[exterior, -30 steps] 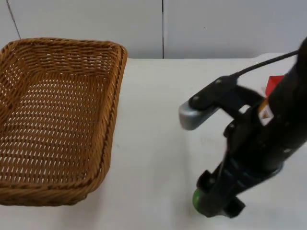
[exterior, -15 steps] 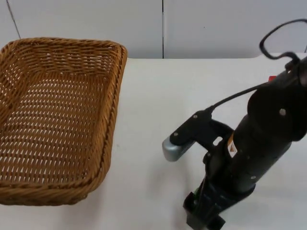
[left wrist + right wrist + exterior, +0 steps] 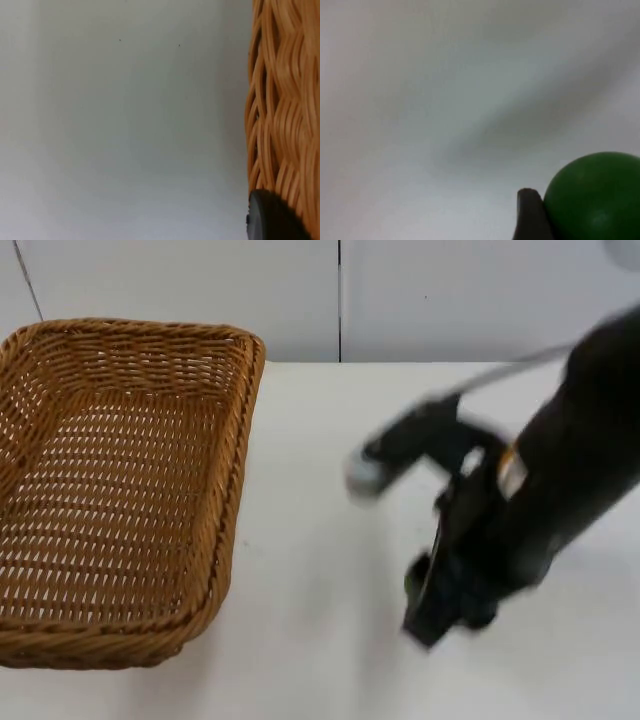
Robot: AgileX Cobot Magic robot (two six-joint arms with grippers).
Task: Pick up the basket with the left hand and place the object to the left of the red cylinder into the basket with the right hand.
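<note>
Top view records the brown woven wicker basket (image 3: pixel 120 485) at the left of the white surface (image 3: pixel 320 440), with the right gripper (image 3: pixel 440 605) held above the surface well to the basket's right. Right wrist view shows a round green ball (image 3: pixel 595 197) pressed against a black finger (image 3: pixel 530 215), so the right fingers are clamped on it. Left wrist view shows the basket's woven wall (image 3: pixel 282 105) directly against a black fingertip of the left gripper (image 3: pixel 272 217); whether those fingers are together or apart cannot be determined.
</note>
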